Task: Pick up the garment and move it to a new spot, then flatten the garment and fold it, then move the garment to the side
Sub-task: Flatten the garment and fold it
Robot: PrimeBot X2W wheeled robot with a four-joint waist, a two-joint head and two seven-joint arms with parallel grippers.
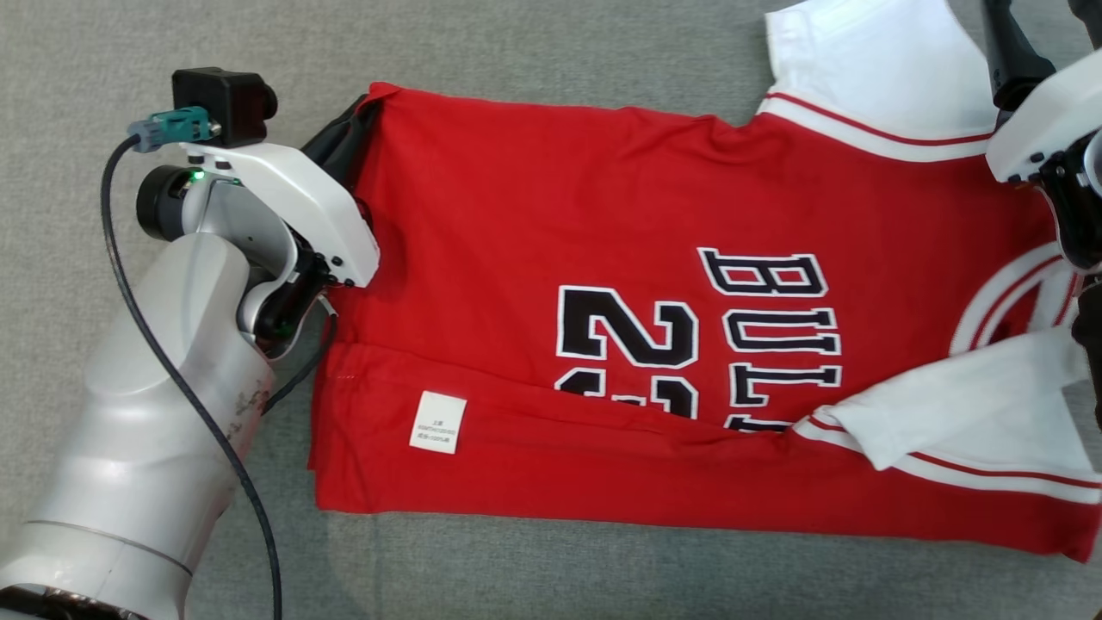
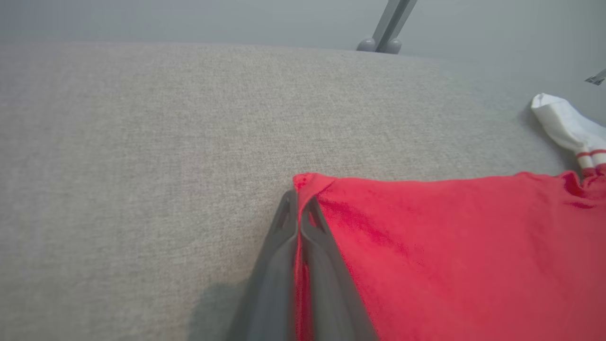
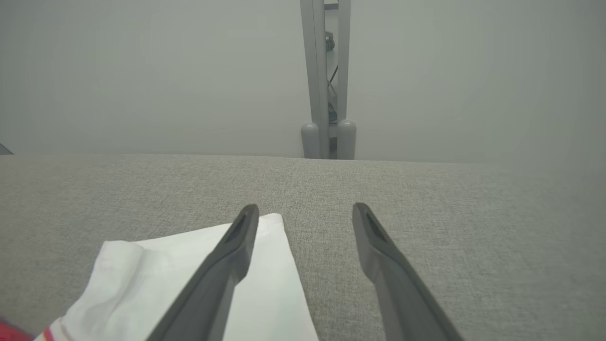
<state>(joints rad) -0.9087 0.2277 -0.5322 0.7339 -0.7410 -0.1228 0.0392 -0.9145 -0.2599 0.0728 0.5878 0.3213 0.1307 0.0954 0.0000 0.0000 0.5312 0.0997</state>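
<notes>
- garment (image 1: 534, 198): red knit cloth, matt, soft, faintly creased; lettering flat black edged in white.
- sleeves (image 1: 869, 60) at the garment's end: white cloth, matt, smooth.
- label (image 1: 437, 422) on the garment's folded edge: thin, white, flat; cloth or paper, cannot tell.
- table cover (image 1: 534, 52) under the garment: grey woven fabric, coarse, dull.
- left gripper (image 2: 297, 196), right gripper (image 3: 305, 210): dark grey plastic, matt, smooth.
- wrist cover (image 1: 293, 189) beside the garment: white plastic, glossy.
- forearm (image 1: 146, 430): silver-grey shell, satin, scuffed.
- cable (image 1: 172, 370): black, smooth, rubbery.
</notes>
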